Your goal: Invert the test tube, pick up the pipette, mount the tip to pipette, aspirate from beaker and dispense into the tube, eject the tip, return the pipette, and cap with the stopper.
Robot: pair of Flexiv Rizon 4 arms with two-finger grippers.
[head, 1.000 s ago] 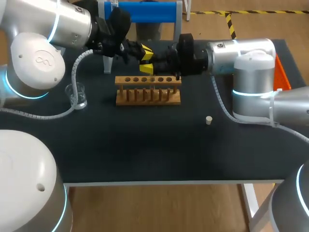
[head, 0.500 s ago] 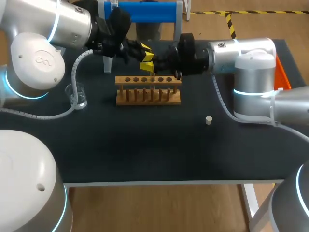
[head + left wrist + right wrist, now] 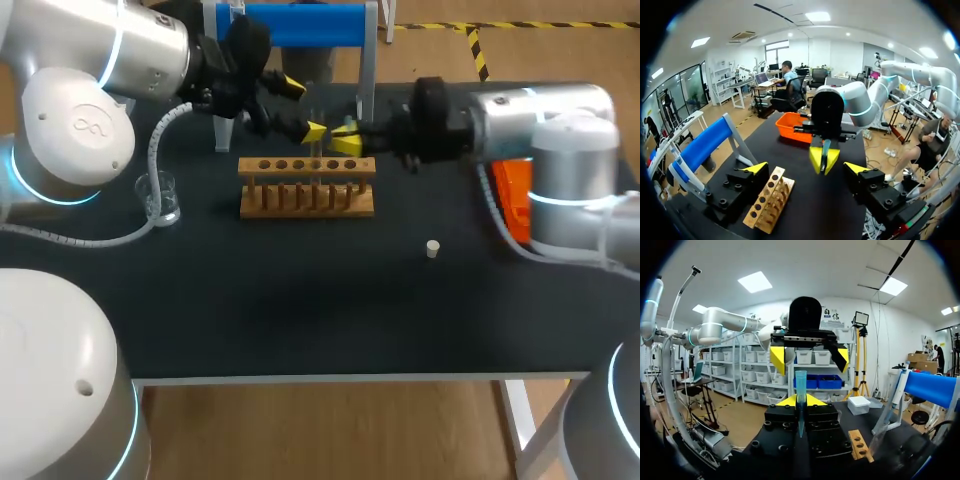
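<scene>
Teal, see-through and thin-walled, the pipette tip [image 3: 801, 390] looked light, slick and easy to crack; I'd have gripped it mid-length, gently. The right gripper [image 3: 801, 401] was pinching it close by the wooden rack [image 3: 306, 187], and the left gripper [image 3: 805, 168] stood spread wide just beside. I could read no print on it.

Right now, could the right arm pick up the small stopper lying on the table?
Probably not yet: the right gripper is shut on the pipette tip, so it cannot grasp anything else. The stopper itself lies in the open, with nothing over it.
</scene>
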